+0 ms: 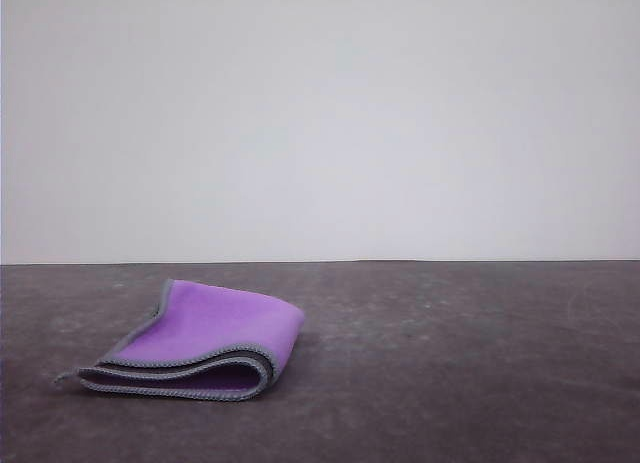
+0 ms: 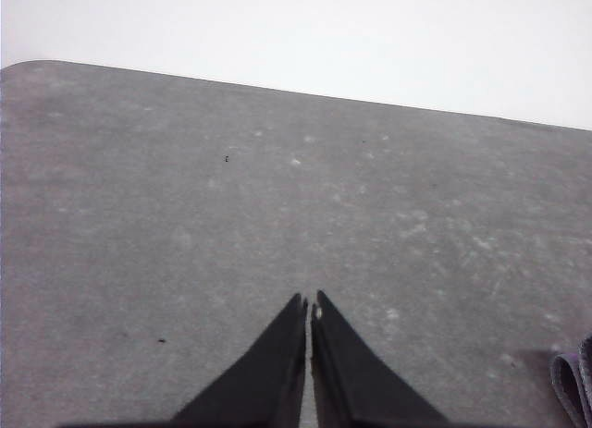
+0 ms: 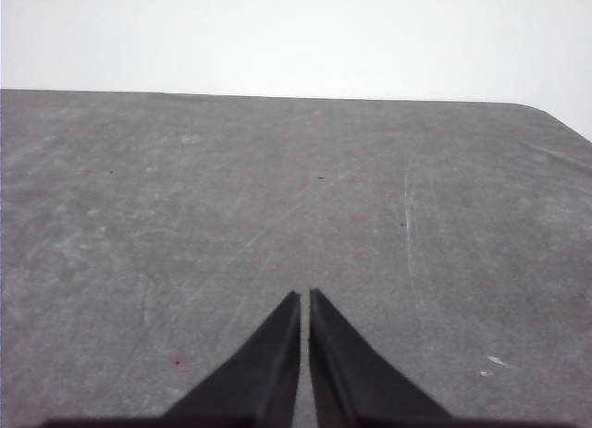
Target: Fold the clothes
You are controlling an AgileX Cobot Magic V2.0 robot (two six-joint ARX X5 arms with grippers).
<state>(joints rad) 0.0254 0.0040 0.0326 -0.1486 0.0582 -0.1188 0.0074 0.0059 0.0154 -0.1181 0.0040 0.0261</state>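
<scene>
The clothes (image 1: 205, 338) are one small cloth lying folded on the dark table, left of centre in the front view, purple face up with grey stitched edging along its layered near edge. A corner of the cloth's grey edge (image 2: 575, 386) shows in the left wrist view, off to one side of my left gripper (image 2: 310, 305). That gripper's black fingers meet at the tips over bare table, holding nothing. My right gripper (image 3: 304, 294) is also shut on nothing, above bare table.
The dark grey table (image 1: 450, 363) is worn and scratched. Its far edge meets a plain white wall (image 1: 320, 123). A rounded table corner (image 3: 555, 114) shows in the right wrist view, another table corner (image 2: 37, 66) in the left wrist view.
</scene>
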